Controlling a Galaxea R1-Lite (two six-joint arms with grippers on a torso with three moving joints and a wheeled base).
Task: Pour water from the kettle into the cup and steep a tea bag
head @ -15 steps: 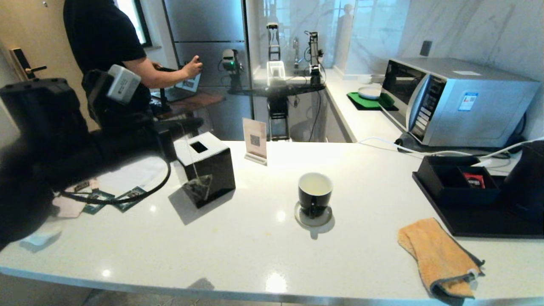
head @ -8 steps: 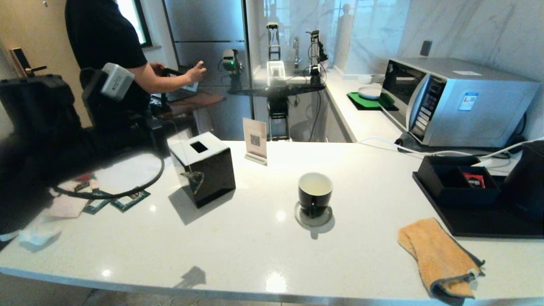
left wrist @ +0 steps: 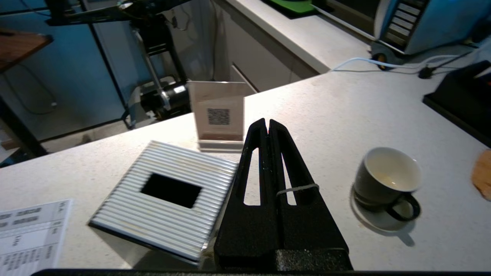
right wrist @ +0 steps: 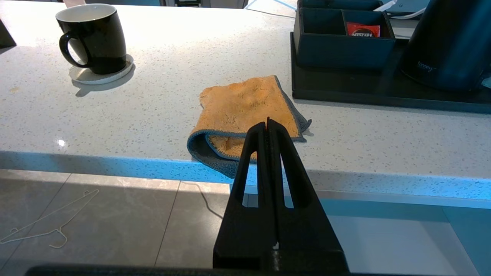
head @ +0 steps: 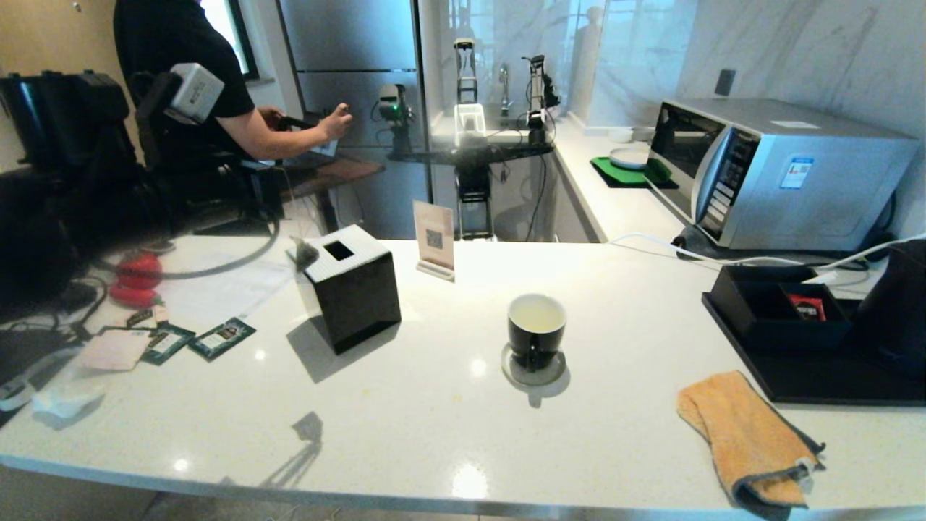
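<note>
Since a second earlier the left gripper [left wrist: 267,123] had risen, lifting the tea bag [head: 303,252] from the tissue box's [head: 352,288] front to beside its top corner — jaws clenched on the string [left wrist: 297,188]. The cup [head: 536,328] sat on its coaster [head: 534,371]. The right gripper [right wrist: 267,122] was held level, clenched, empty, above counter height at the near edge.
</note>
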